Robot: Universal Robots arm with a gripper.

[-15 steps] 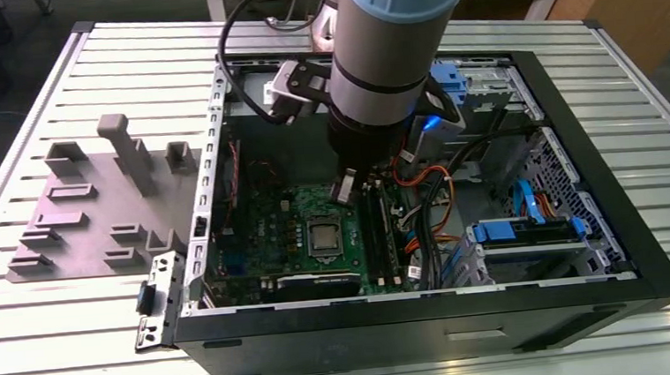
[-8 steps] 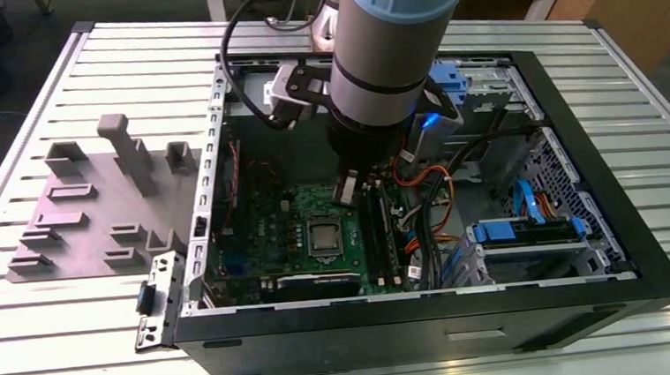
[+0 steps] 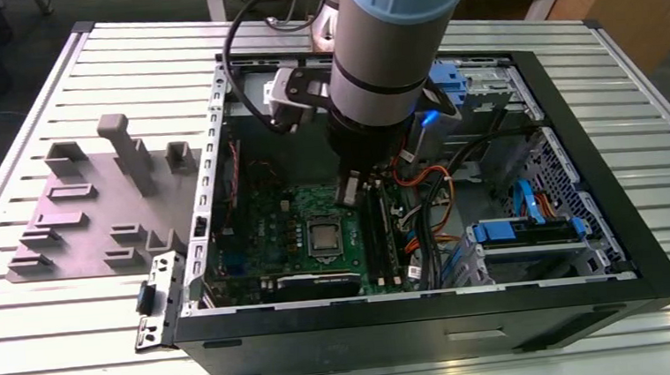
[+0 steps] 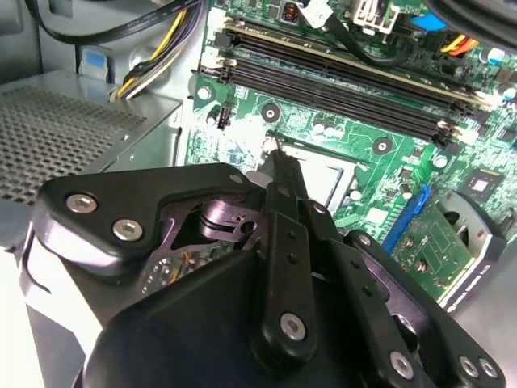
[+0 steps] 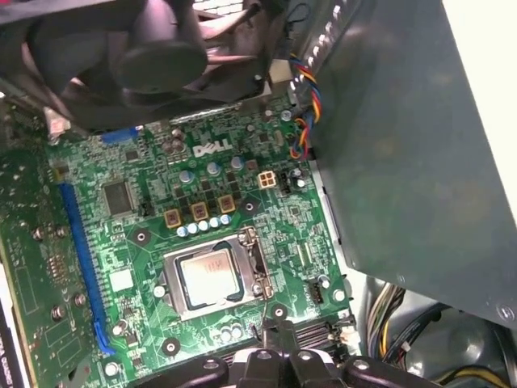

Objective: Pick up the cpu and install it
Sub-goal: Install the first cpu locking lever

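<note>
The cpu [image 5: 208, 275] is a small square chip with a silver-grey top, lying flat inside the metal socket frame [image 5: 257, 263] on the green motherboard [image 5: 129, 242]. In the exterior view the cpu [image 3: 324, 235] sits near the middle of the board inside the open computer case [image 3: 567, 127]. My gripper [image 3: 351, 193] hangs just above the board, a little beyond the socket and beside the memory slots. Its fingers [image 4: 279, 174] are drawn together to a narrow tip with nothing between them. In the first wrist view the gripper [image 5: 265, 325] sits close to the socket's edge, apart from the chip.
Long black memory slots [image 4: 339, 77] run beside the socket. Orange and black cables [image 3: 420, 182] and blue drive brackets [image 3: 527, 227] crowd the case on the exterior view's right. A black fan [image 5: 153, 56] stands over the board. A grey fixture plate [image 3: 89, 209] lies outside the case.
</note>
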